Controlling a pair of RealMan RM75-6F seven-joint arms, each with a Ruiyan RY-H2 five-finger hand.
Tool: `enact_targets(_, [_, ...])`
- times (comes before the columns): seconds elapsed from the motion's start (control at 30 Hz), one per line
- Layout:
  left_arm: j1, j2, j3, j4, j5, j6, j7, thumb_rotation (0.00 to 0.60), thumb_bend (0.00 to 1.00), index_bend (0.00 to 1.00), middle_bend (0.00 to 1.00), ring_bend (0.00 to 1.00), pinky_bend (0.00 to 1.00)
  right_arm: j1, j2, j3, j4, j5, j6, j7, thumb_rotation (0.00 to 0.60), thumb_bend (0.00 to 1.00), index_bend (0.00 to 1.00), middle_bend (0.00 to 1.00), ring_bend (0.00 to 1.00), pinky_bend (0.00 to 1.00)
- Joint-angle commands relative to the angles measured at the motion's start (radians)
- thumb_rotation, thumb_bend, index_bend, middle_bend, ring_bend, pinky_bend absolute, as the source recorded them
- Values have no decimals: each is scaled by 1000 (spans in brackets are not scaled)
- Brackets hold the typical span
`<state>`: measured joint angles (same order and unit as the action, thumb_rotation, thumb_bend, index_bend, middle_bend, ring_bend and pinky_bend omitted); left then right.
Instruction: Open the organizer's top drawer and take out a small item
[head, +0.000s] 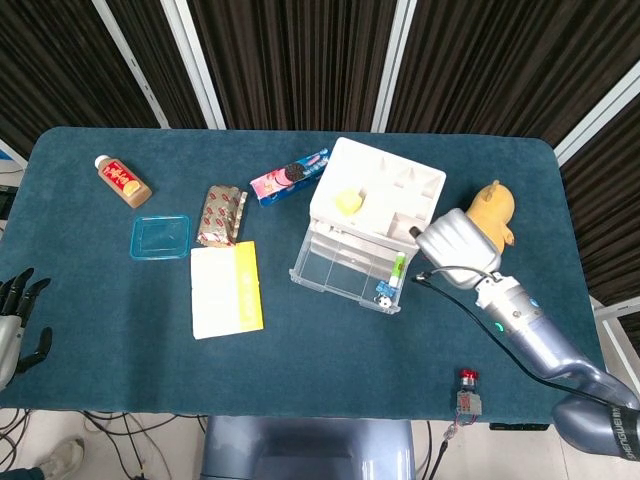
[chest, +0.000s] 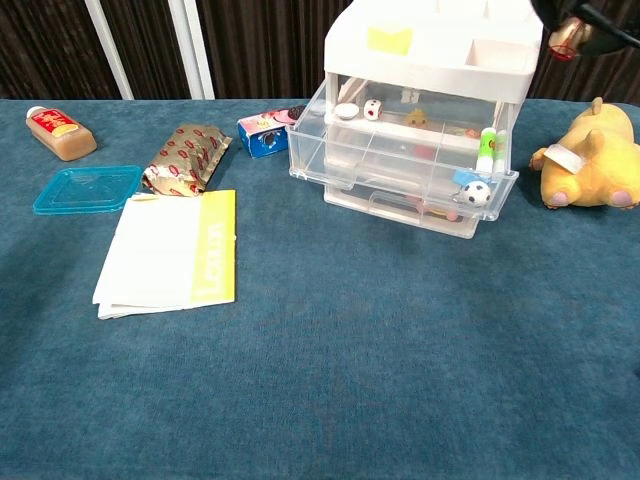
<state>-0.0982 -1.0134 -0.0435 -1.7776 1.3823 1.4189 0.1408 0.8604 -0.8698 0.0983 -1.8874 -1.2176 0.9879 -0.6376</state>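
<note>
The white-topped clear organizer (head: 377, 192) (chest: 430, 45) stands at the middle of the table, its top drawer (head: 348, 270) (chest: 400, 152) pulled out. A die, a white cap, a green tube and a tiny football lie in the drawer. My right hand (head: 455, 238) hovers to the right of the organizer, beside the plush toy. The chest view shows it pinching a small red and gold item (chest: 564, 29) at the top right edge. Most of that hand is out of frame there. My left hand (head: 14, 326) hangs off the table's left edge, fingers apart and holding nothing.
A yellow plush toy (head: 482, 218) (chest: 592, 160) sits right of the organizer. Left of it lie a cookie box (head: 288, 177), a snack packet (head: 221, 214), a blue lid (head: 160, 237), a white-and-yellow booklet (head: 226, 288) and a small bottle (head: 122, 181).
</note>
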Motion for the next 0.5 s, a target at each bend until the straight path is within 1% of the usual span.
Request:
enact_targets(0.03, [-1, 0, 0, 1, 0, -2, 1, 600, 473, 100, 0, 0, 0, -28, 16, -23, 20, -21, -11, 26, 600, 381, 572, 1000, 1000, 1000])
enact_targets(0.23, [-1, -1, 1, 0, 2, 0, 4, 600, 473, 100, 0, 0, 0, -75, -12, -59, 72, -45, -24, 64, 600, 381, 571, 1000, 1000, 1000])
enact_targets(0.5, [0, -2, 1, 1, 5, 1, 5, 600, 473, 100, 0, 0, 0, -109, -119, -105, 161, -61, -64, 56, 600, 381, 572, 1000, 1000, 1000])
